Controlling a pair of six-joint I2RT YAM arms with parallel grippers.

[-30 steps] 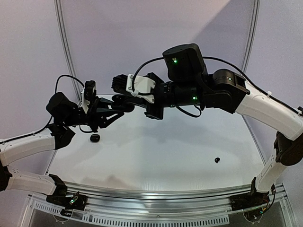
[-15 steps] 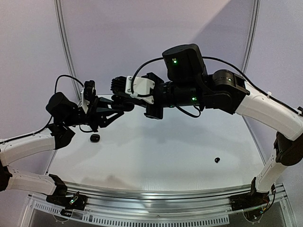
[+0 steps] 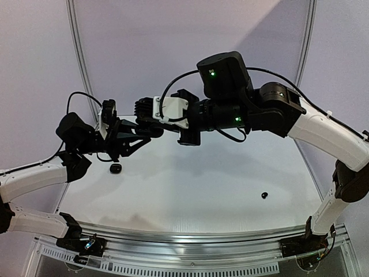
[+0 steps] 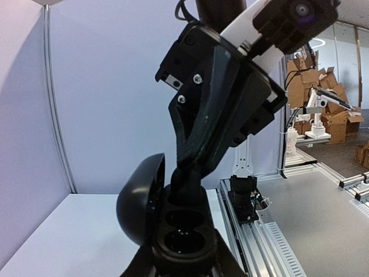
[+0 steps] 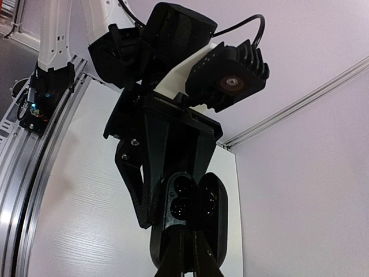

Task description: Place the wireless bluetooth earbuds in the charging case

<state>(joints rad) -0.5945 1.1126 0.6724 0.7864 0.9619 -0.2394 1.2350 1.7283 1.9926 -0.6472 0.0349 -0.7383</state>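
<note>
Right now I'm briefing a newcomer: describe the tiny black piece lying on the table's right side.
On the white tabletop, look near right, towards the right arm's base. The tiny black earbud lies alone there, smaller than the black oval piece far left.

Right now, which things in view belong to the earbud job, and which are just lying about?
Job: charging case, lid open, held in the left tool; right tool, shut, at the case; tiny black earbud on the table.
Lying about: black oval thing at the table's left, identity unclear; cardboard boxes beyond the table.
</note>
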